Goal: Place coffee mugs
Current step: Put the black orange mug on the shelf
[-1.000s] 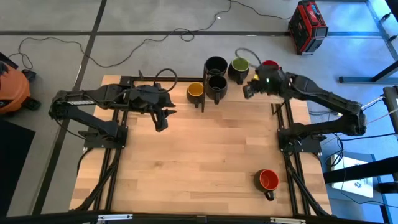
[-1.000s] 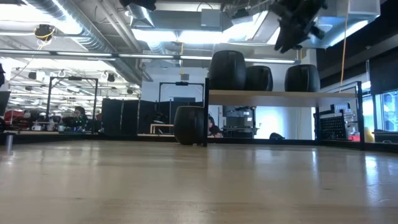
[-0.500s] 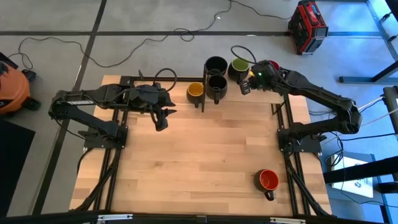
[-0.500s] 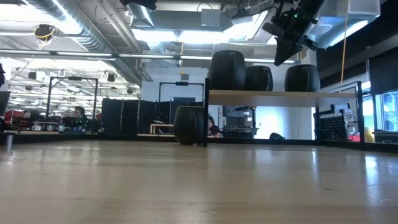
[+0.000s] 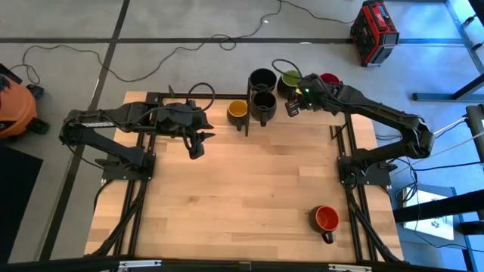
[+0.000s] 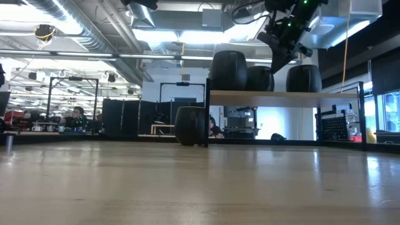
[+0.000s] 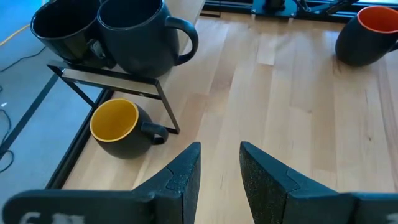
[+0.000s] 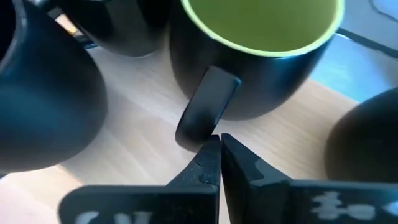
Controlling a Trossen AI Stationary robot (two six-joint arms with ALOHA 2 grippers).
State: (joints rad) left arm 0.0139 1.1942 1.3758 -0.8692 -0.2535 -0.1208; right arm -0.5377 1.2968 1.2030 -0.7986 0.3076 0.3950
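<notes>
Left gripper (image 5: 195,149), left of centre: fingers parted, holding nothing. Yellow mug (image 5: 237,110), two black mugs (image 5: 262,78), green mug (image 5: 291,78) and red mug (image 5: 328,78) cluster at upper centre. Right gripper (image 5: 291,108) there, clenched, empty, beside the green mug's handle. Orange-red mug (image 5: 326,219) at lower right.

Bright overhead lights, low view ceiling glare; rt wrist close-up blurry.

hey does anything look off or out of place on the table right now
One mug, the orange-red mug, stands alone near the table's front right, far from the others grouped at the back rack. The yellow mug stands upright below the rack. Nothing is spilled.
</notes>
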